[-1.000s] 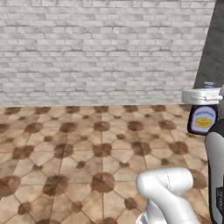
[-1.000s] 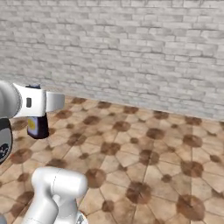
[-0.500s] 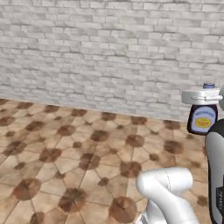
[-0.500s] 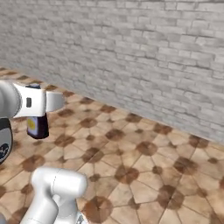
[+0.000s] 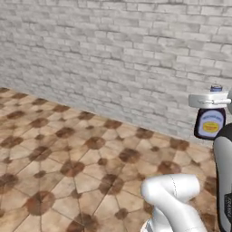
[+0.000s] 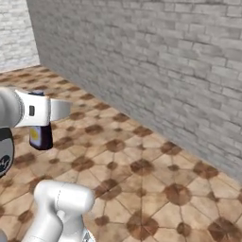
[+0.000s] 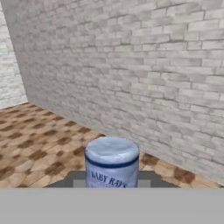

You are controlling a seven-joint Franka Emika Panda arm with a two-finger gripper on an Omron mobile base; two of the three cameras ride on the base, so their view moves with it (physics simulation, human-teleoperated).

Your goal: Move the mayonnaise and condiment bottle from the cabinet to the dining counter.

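Note:
My gripper is shut on the condiment bottle, a small bottle with a pale blue lid, a dark body and a yellow oval label. It hangs upright in the air at the right edge of the left base view, well above the floor. The right base view has the same condiment bottle at the left, under the gripper. Close up in the hand view, the condiment bottle shows its lid and a blue band. The mayonnaise, the cabinet and the dining counter are out of view.
A grey-white brick wall runs across ahead. It meets a second wall at a corner on the far left. Below lies a brown and tan patterned tile floor. My own white arm base stands in the foreground.
The whole picture has swung: the base has turned, so the brick wall now runs at a slant and a corner has come into sight. The condiment bottle stays held in the shut gripper.

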